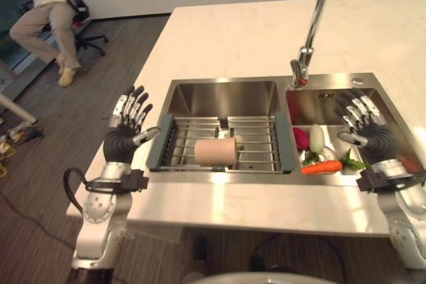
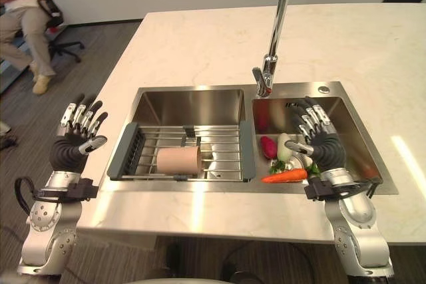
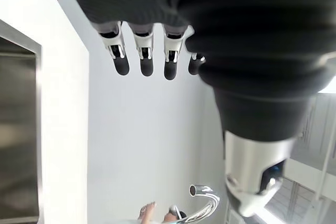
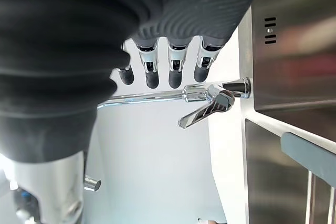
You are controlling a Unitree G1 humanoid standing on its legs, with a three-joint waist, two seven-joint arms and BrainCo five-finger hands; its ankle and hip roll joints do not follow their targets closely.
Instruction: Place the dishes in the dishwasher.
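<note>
The double-basin brushed stainless-steel sink point(image 1: 200, 98) looks satiny; the tall chrome tap point(image 1: 313, 24) gleams mirror-bright. The pale stone-like countertop point(image 1: 219, 38) is smooth, faintly glossy. The grey-framed metal-wire rack point(image 1: 259, 139) looks matt.

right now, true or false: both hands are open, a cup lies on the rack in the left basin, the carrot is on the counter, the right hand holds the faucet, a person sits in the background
1. Both hands are open: true. The left hand and right hand have straight fingers and hold nothing.
2. A cup lies on the rack in the left basin: true, on its side.
3. The carrot is on the counter: false. It lies in the right basin.
4. The right hand holds the faucet: false. It hovers over the right basin, apart from it.
5. A person sits in the background: true.
</note>
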